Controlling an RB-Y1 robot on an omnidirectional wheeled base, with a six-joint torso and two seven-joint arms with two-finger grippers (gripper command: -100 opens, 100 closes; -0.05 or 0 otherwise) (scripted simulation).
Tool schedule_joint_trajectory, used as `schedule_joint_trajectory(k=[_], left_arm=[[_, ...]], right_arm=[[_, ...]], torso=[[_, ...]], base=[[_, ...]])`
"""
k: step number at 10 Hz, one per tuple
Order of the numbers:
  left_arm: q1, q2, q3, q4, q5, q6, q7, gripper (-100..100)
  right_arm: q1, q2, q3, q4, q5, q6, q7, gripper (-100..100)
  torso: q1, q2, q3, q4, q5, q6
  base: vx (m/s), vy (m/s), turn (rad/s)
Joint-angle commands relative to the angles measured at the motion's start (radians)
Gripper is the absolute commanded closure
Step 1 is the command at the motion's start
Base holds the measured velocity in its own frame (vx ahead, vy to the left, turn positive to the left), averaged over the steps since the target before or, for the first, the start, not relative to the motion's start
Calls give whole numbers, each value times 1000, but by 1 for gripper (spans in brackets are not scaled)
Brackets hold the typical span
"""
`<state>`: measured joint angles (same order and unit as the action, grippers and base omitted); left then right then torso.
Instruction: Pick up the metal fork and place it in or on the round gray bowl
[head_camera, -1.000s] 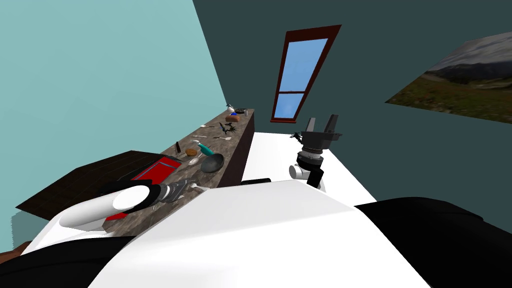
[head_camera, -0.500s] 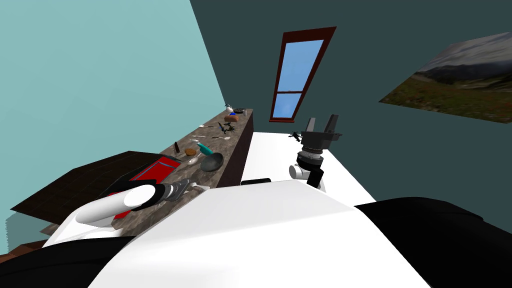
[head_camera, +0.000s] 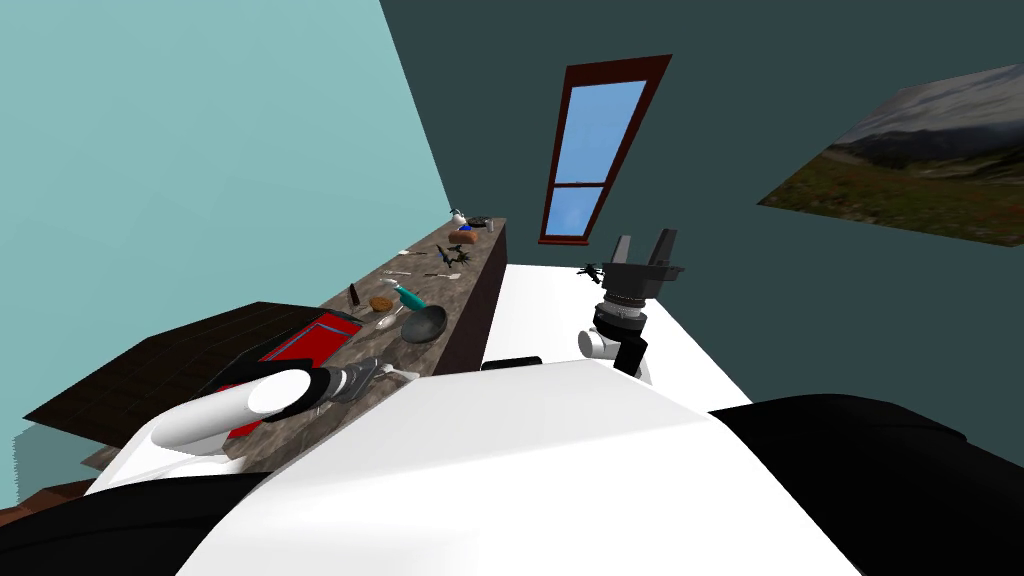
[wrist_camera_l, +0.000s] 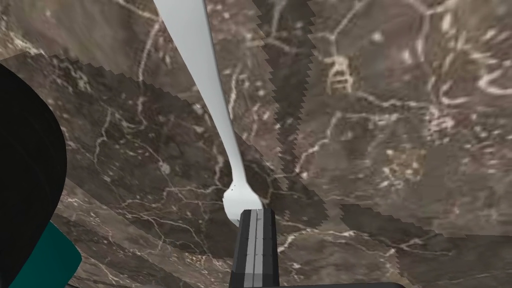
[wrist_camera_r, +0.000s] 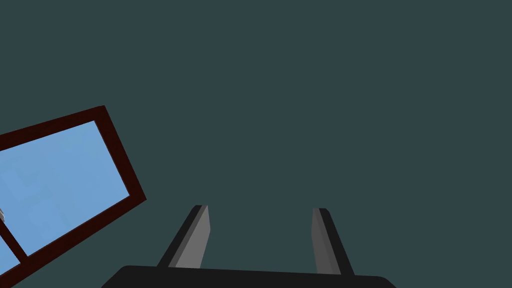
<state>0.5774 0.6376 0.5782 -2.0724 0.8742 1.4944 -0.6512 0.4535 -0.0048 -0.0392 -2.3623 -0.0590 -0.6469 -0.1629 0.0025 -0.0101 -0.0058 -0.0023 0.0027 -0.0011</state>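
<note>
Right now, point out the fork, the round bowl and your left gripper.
fork (wrist_camera_l: 210, 95): left wrist view, middle of its pale handle.
bowl (head_camera: 424, 327): head view, its dark inside.
left gripper (wrist_camera_l: 257, 212): left wrist view, tips of its shut fingers, at the fork's broad end.

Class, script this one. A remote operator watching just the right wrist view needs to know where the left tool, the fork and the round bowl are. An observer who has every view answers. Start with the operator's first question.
Operator: Where is the left tool?
Observer: The left tool is low over a brown marbled counter, at its near end.
Operator: Is it on the fork?
Observer: Its fingers are closed together, and their tips cover part of the broad end of the fork. I cannot tell whether they clamp it.
Operator: And the bowl?
Observer: The round dark grey bowl sits farther along the counter, apart from the fork.
</note>
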Motion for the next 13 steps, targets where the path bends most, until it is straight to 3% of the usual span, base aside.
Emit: schedule_joint_trajectory(k=[1, 4, 5, 6, 7, 9, 10, 11, 13], left_arm=[[18, 14, -1, 8, -28, 14, 4, -100], [48, 37, -2, 22, -73, 36, 10, -100], [33, 36, -6, 26, -65, 31, 10, -100], [33, 37, -7, 28, -67, 32, 10, 0], [24, 29, -24, 52, -83, 4, 8, -100], [12, 19, -46, 82, -103, -31, 6, -100], [14, 24, -38, 72, -94, -15, 7, -100], [14, 23, -39, 74, -96, -19, 7, 100], [13, 24, -38, 72, -95, -20, 7, 100]], right_arm=[[0, 0, 0, 0, 0, 0, 0, 0], [0, 0, 0, 0, 0, 0, 0, 0], [0, 0, 0, 0, 0, 0, 0, 0], [0, 0, 0, 0, 0, 0, 0, 0], [0, 0, 0, 0, 0, 0, 0, 0], [0, 0, 0, 0, 0, 0, 0, 0], [0, 0, 0, 0, 0, 0, 0, 0], [0, 0, 0, 0, 0, 0, 0, 0], [0, 0, 0, 0, 0, 0, 0, 0]], torso=[[0, 0, 0, 0, 0, 0], [-10, -6, -3, -1, -2, 0], [-9, -5, -3, -1, -2, 0], [-5, -3, -2, -1, -1, 0], [-2, -1, -1, 0, -1, 0], [1, 2, 1, 0, 0, 0], [1, 4, 2, 1, 0, 0], [1, 3, 2, 1, 0, 0], [2, 1, 1, 0, 1, -1]], base=[[52, -101, -17], [84, -144, 3], [25, -57, 8], [6, -11, 2], [-19, 0, -46], [-61, 12, -47], [-33, 9, -10], [-5, 2, 2], [1, 0, -8]])
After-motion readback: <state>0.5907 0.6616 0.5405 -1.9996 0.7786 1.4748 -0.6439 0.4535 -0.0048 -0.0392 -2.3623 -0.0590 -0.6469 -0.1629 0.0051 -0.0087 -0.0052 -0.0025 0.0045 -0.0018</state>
